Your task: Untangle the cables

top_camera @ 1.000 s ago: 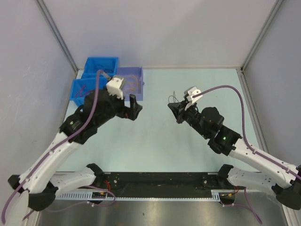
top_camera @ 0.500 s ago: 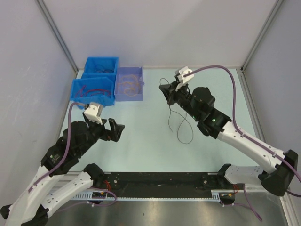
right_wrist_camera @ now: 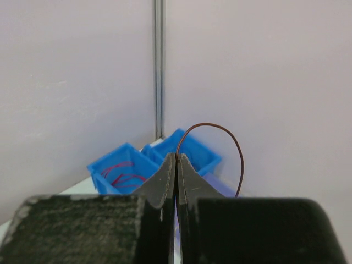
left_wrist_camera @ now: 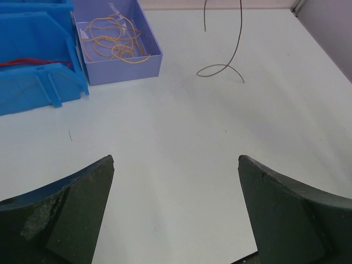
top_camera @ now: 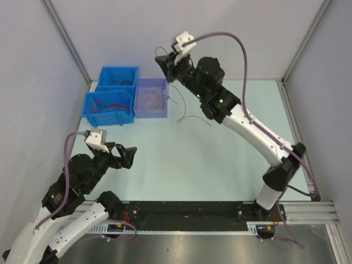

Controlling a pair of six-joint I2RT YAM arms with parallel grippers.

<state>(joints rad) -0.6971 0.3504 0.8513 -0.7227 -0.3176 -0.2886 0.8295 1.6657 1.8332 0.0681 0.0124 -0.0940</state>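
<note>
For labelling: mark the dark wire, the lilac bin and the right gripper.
dark wire (left_wrist_camera: 220, 66), left wrist view, on its lower loop.
lilac bin (left_wrist_camera: 125, 69), left wrist view, on its front wall.
right gripper (right_wrist_camera: 176, 157), right wrist view, between its shut fingertips.

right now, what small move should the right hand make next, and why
Probably swing left over the rear blue bin, which seems to hold dark strands: the right hand is shut on a dark wire, raised beside the bins, its tail hanging free.
</note>
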